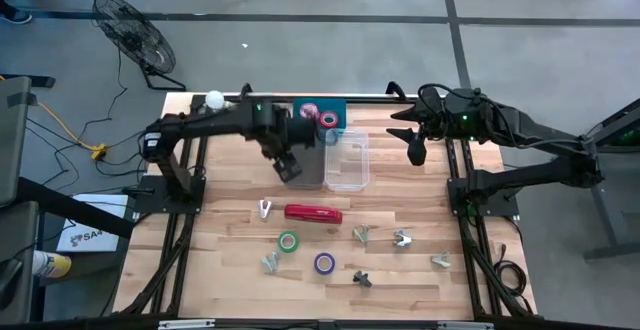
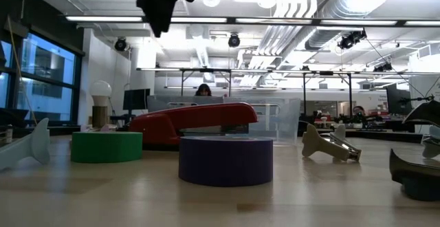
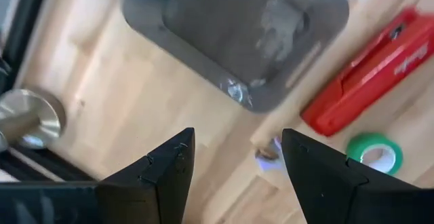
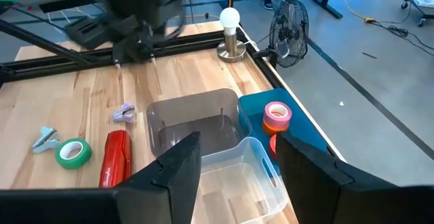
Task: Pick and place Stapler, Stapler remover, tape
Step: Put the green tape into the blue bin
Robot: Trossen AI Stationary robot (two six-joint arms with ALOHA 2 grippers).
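The stapler [image 1: 313, 213], a long narrow red desk stapler in the shape of a bar, lies flat on the pale wooden table [image 1: 420, 290], near the middle and just in front of the bins. Judging by its build, it is stiff and fairly heavy for its size, with smooth, probably slippery sides; a hold across its narrow width near the middle of its length should keep it from tipping. The tape comes as small rings: a green tape roll [image 1: 288, 241] and a purple tape roll [image 1: 324, 263] lie flat on the table close to the stapler, light and rigid, best taken across the outer rim. More rolls, pink and red [image 4: 277, 115], already sit in the teal bin [image 4: 254, 108]. Several small grey claw-shaped staple removers [image 1: 401, 238] are scattered around the stapler; they look light and awkward to seize.

The left gripper [image 1: 288, 165] hangs above the grey bin [image 3: 203, 27], its fingers apart and holding nothing. The right gripper [image 1: 415, 152] waits above the table's back right edge beside the clear plastic bin [image 1: 346, 160], its fingers also apart and empty.

The table is bare planked wood in a black frame. Beyond it lies a grey concrete floor with a floor fan [image 1: 133, 32] and cables; the low view shows a bright workshop with a person seated far behind.
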